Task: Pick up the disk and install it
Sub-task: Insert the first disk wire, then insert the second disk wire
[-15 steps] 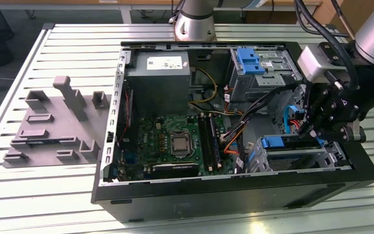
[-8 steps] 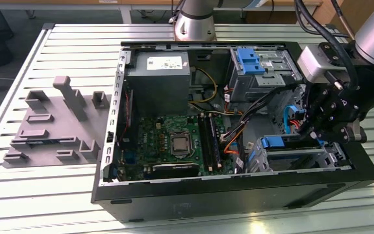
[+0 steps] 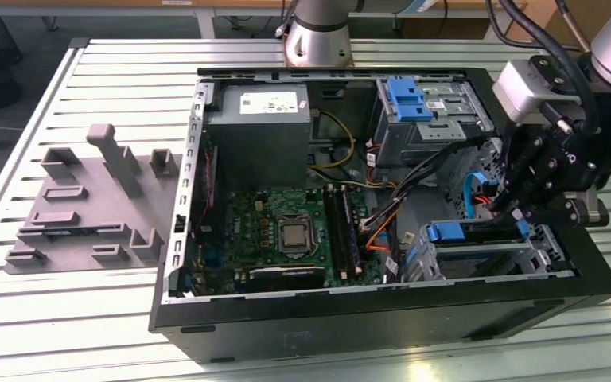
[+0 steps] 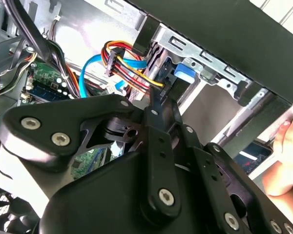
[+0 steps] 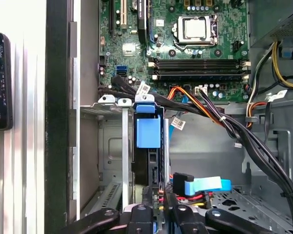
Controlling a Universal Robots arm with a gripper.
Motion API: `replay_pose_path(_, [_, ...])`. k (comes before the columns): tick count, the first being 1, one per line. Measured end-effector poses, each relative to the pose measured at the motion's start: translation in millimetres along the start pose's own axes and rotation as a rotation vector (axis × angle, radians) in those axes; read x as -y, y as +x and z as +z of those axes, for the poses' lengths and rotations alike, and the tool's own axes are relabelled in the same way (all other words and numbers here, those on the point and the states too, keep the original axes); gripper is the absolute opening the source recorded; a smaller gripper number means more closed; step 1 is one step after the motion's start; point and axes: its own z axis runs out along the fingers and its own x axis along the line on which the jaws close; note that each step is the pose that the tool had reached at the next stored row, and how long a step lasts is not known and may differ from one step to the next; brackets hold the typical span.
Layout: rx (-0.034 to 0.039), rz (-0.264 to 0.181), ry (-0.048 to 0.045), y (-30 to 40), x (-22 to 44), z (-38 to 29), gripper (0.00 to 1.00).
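We've got the gripper (image 5: 156,214) closed at the end of the disk (image 5: 149,146), which stands on edge down in the metal drive cage (image 5: 110,146), and those loose cables (image 5: 205,109) right beside it could snag or tilt it.

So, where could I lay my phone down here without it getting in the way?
The bare slatted table in front of the grey fixture block is free, as is the strip at the exterior view's left of it. Inside the computer case it is crowded: cables, the motherboard, and the pincer at the drive cage.
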Motion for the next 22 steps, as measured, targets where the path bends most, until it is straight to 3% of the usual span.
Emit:
replay_pose_path(3, [0.0002,0.0,0.0,0.0,0.0,-0.9,0.22])
replay_pose_path(5, [0.0001,0.0,0.0,0.0,-0.1,-1.0,0.11])
replay_pose_path(22, [0.0,0.0,0.0002,-0.1,-0.1,-1.5,0.11])
